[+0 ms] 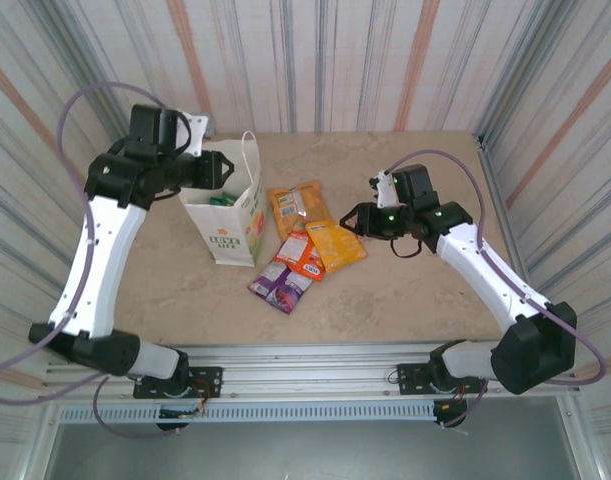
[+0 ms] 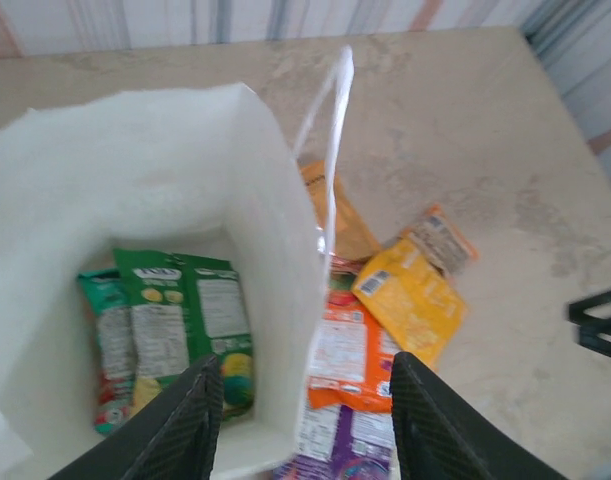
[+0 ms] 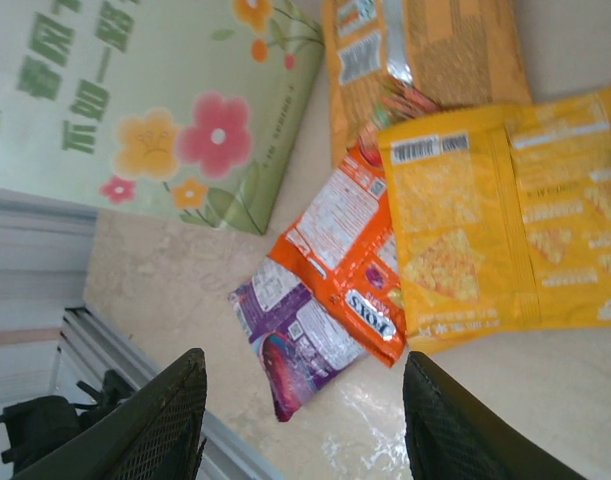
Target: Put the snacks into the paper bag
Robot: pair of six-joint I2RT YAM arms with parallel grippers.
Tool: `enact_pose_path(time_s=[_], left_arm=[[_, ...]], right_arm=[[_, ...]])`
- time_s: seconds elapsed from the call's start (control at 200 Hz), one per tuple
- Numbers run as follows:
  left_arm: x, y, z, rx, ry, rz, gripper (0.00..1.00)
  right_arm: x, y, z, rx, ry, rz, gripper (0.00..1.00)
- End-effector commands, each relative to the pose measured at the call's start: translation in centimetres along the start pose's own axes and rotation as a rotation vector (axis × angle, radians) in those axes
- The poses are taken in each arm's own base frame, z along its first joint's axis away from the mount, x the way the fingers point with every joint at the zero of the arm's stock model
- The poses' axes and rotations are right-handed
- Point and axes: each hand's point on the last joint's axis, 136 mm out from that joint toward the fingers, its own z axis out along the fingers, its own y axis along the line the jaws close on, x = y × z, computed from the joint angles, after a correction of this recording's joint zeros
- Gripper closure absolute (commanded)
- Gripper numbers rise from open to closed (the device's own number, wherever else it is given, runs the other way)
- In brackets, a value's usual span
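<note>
Five snacks (image 1: 303, 252) lay on the table (image 1: 415, 300) just beside the upright paper bag (image 1: 230, 225). Right gripper (image 1: 363, 220) hovered open near them; pinching the uppermost orange packet (image 1: 337, 243) by its free edge looked wisest. Left gripper (image 1: 217, 168) gaped over the bag.

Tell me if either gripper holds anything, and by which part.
Nothing is held. The left gripper is open above the paper bag; the right gripper is open above the loose packets.
</note>
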Motion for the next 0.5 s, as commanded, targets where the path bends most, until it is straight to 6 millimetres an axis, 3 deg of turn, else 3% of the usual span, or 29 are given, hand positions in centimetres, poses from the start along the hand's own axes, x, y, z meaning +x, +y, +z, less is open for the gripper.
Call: enact_pose_path(time_s=[0.0, 0.115, 0.306, 0.496], left_arm=[[0.0, -2.4, -1.3, 0.132, -0.087, -0.024, 0.51], [1.3, -2.1, -1.7, 0.132, -0.134, -0.029, 0.5], [2.6, -1.6, -1.7, 0.124, -0.153, -0.069, 0.5], [3.2, -1.7, -1.3, 0.143, -0.14, -0.081, 0.49]], right_arm=[[2.6, -2.5, 1.1, 0.125, 0.085, 0.129, 0.47], [4.9, -4.4, 2.1, 0.214, 0.161, 0.268, 0.46], [6.9, -4.2, 6.1, 0.024, 0.085, 0.567, 0.46], [6.8, -6.8, 8.3, 0.004, -0.066, 0.774, 0.45]])
